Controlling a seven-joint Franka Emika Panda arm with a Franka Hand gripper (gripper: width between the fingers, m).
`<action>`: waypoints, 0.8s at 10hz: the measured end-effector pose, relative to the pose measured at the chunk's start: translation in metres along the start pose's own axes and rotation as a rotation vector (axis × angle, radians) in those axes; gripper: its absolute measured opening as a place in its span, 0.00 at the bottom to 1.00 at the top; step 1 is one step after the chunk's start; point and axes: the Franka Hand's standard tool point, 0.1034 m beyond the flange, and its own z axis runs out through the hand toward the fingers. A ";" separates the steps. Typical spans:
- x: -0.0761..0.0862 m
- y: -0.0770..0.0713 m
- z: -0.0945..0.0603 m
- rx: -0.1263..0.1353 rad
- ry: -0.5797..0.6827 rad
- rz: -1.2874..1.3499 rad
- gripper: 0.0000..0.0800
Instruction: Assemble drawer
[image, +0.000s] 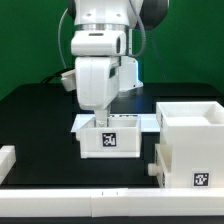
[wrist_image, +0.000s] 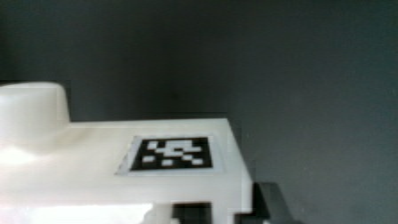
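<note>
The matte white plastic box shell (image: 190, 140) of the drawer stands upright on the black table (image: 40, 120), at the exterior view's right, with a square black-and-white tag on its lower front and a small knobbed part (image: 155, 170) showing at its near side. Beside the shell, toward the exterior view's left, sits a shallow matte white tray (image: 108, 135), also tagged on its front face; the wrist view shows its tag (wrist_image: 175, 153) and a round knob handle close up. The white robot arm's gripper (image: 100, 116) is down on this tray's back wall. The jaws are clamped on the wall.

Farther from the shell, at the exterior view's left edge, lies another white piece (image: 8, 160).

By my judgement the assembly is partway: one tray already sits inside the shell, so only the gripped tray remains to be slid in.
</note>
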 end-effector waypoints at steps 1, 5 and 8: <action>0.006 -0.003 -0.001 0.019 -0.015 0.008 0.05; 0.012 -0.009 -0.005 0.154 -0.085 0.027 0.05; 0.015 -0.009 -0.005 0.156 -0.087 0.014 0.05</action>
